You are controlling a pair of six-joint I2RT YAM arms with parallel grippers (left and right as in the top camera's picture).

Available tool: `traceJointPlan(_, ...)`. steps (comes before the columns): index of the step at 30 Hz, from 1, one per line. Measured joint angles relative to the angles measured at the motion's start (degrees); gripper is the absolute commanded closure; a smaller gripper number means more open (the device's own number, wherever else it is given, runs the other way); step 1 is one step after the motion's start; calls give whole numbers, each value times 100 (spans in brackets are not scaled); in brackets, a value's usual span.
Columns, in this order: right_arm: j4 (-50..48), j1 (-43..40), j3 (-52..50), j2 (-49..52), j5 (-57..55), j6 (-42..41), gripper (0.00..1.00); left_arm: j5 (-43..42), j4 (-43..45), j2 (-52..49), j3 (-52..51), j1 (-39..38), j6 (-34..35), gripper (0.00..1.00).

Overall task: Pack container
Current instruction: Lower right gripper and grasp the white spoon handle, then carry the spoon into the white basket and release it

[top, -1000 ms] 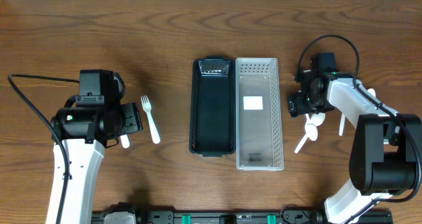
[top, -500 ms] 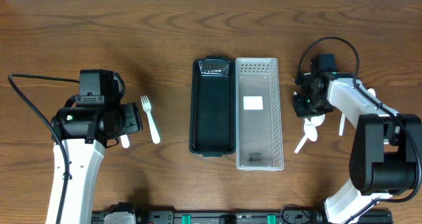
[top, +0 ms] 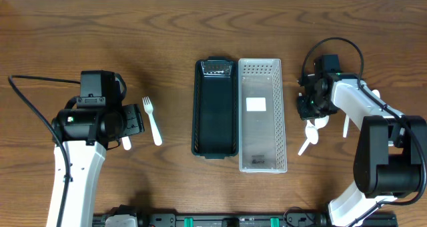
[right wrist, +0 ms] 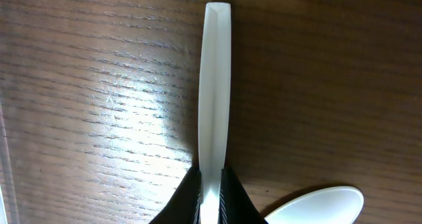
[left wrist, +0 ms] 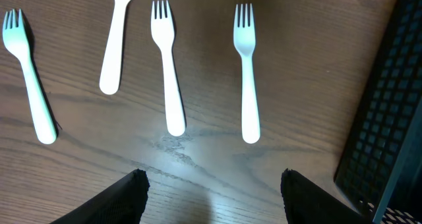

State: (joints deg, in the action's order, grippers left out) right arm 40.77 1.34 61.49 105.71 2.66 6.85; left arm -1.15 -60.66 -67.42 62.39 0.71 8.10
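The right gripper (right wrist: pixel 211 184) has its two dark fingers pressed together on the near end of a white utensil handle (right wrist: pixel 216 85). The handle runs straight away from the gripper, low over the wooden table (right wrist: pixel 99 85), and the wrist view does not show what kind of head it has. The rounded bowl of a white spoon (right wrist: pixel 323 203) lies just beside the pinching fingers. From overhead this gripper (top: pixel 308 108) sits close to the right wall of the clear container (top: pixel 281 120). That container is a perforated tray with a small white label (top: pixel 255 105) on its floor, and any writing on the label is too small to read. Touching the tray's left side stands the black container (top: pixel 215 110), long, narrow and parallel to it, in the middle of the table. On the far side, the left gripper (left wrist: pixel 214 191) is spread wide with nothing between its fingertips (left wrist: pixel 128 201), hanging above bare wood. Ahead of it lie three white forks (left wrist: pixel 165 59) with their tines pointing away, and a fourth white utensil (left wrist: pixel 117 39) whose head is cut off by the frame. The edge of the black container shows at the right of the left wrist view.
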Motion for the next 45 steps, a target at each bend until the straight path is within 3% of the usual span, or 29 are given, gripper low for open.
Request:
traceJointPlan(9,-20,0,39,0,20,-114,99,0,0,0,0,0,0,32)
traceJointPlan(18,1073,39,1143,-798,31,-490,99,0,0,0,0,0,0,32)
traceJointPlan(27,1152,1366,1803,-2234,46,-1921,99,0,0,0,0,0,0,32)
traceJointPlan(33,1233,2243,1794,-1757,-90,-2920,99,0,0,0,0,0,0,33)
traceJointPlan(40,1375,2708,1779,-717,-321,-3351,99,0,0,0,0,0,0,32)
traceJointPlan(45,1539,2813,1735,-238,-372,-3449,72,0,0,0,0,0,0,32)
